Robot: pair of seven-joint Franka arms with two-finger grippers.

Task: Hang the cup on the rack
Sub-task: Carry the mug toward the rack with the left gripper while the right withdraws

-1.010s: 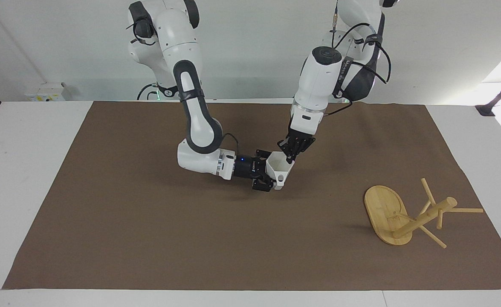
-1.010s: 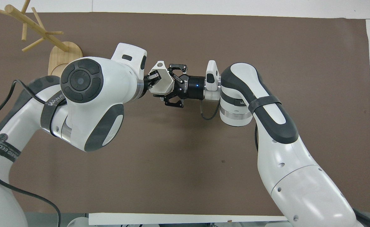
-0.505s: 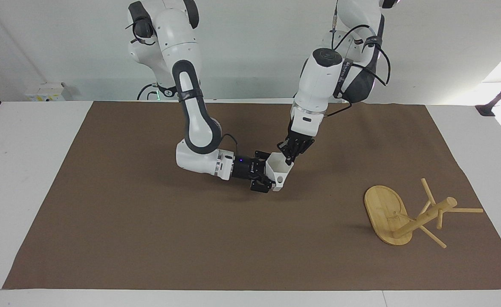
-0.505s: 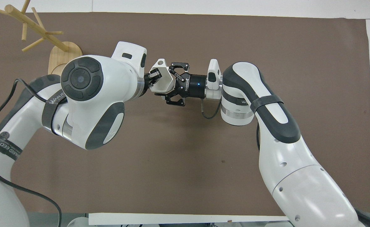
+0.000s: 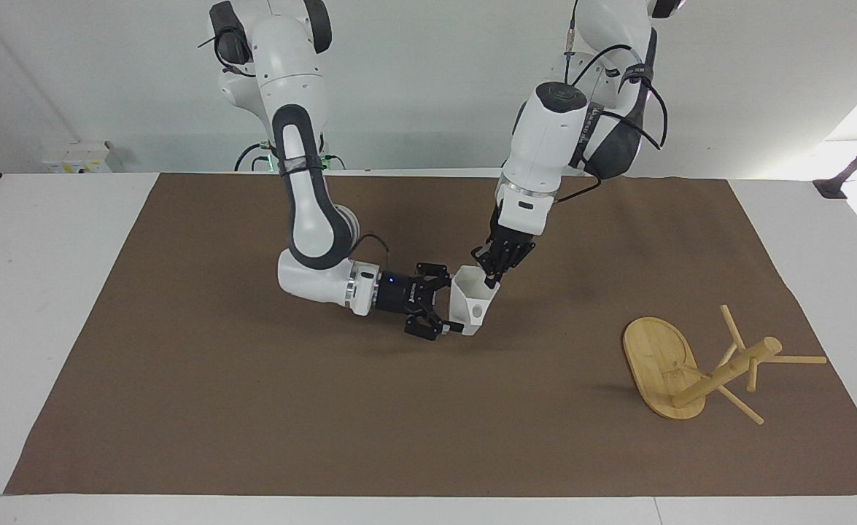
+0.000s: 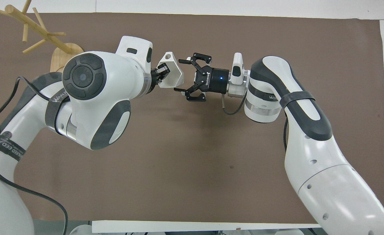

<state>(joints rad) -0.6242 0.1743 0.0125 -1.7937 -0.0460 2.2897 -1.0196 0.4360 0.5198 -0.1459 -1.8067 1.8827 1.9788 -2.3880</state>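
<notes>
Cup (image 5: pixel 471 306): white and faceted, hung in the air over the middle of the brown mat (image 5: pixel 253 408), tilted, its rim pinched from above.
Left gripper (image 5: pixel 492 275): fingers were clamped on the cup's rim — one inside the mouth, one outside.
Right gripper (image 5: pixel 448 312): level with the cup and just beside it, fingers spread wide apart — its fingertips (image 6: pixel 181 60) flanked the cup's tapered end without closing on it.
Rack (image 5: pixel 698 364): bamboo mug tree, standing upright near the left arm's end of the mat, well apart from both grippers.
</notes>
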